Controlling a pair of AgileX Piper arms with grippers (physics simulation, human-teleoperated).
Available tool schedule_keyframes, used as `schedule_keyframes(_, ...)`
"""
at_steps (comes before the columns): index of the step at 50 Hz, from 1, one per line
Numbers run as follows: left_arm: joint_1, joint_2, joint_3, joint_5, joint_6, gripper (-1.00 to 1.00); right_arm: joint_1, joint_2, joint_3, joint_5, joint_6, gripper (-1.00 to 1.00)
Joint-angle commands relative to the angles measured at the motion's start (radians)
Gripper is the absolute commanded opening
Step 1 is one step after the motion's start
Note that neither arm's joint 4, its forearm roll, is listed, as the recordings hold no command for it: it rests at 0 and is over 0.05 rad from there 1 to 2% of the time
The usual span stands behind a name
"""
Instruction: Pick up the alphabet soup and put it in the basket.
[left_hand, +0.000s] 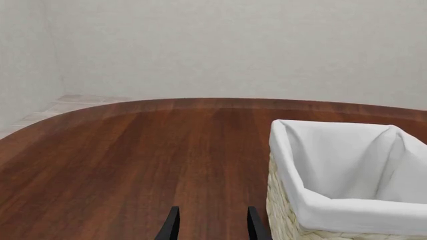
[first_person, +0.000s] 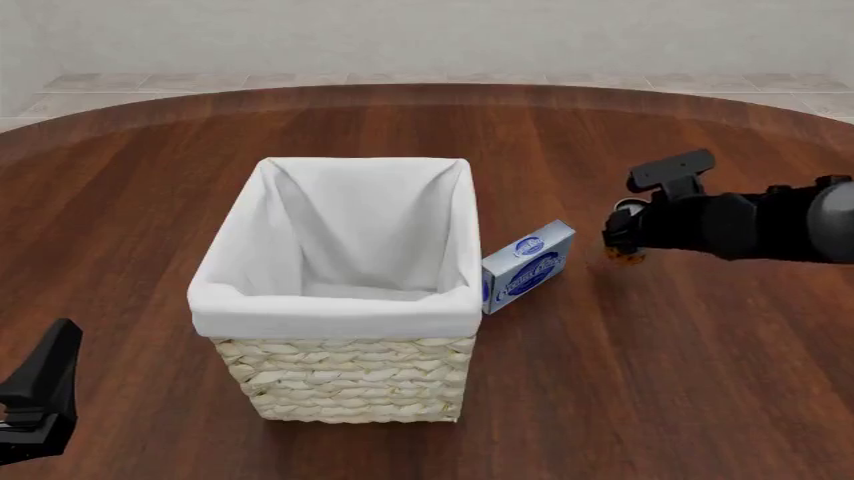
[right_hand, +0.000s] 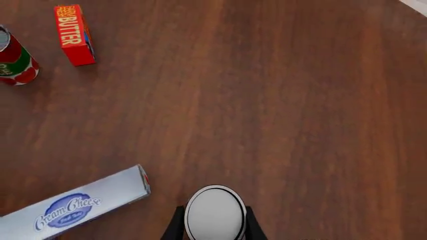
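Note:
The alphabet soup (right_hand: 213, 216) shows in the right wrist view as a silvery-white round can top. In the front view its silvery top shows above the gripper's fingers and an orange bit of its base (first_person: 623, 257) peeks out below. My right gripper (right_hand: 213, 209) has a finger against each side of the can, shut on it; in the front view the gripper (first_person: 622, 238) is right of the basket. The basket (first_person: 334, 300), cream wicker with a white liner, stands mid-table and looks empty. My left gripper (left_hand: 213, 211) is open and empty, beside the basket's corner (left_hand: 287, 200).
A blue-and-white cream cheese box (first_person: 529, 266) leans against the basket's right side, between basket and can; it also shows in the right wrist view (right_hand: 73, 212). A red butter box (right_hand: 73, 35) and a red-and-green can (right_hand: 13, 62) lie further off. The left arm (first_person: 40, 400) sits at the front left.

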Motion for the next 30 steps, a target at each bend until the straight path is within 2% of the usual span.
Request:
schedule_keyframes(1,0.001,-0.002,0.000,0.000,0.000,1.00,0.003,-0.067,-0.028,0.056,0.008,-1.00)
schedule_keyframes(30,-0.005,-0.001,0.000,0.000,0.007,1.00,0.032,-0.165,-0.142,0.214,-0.033,-1.00)
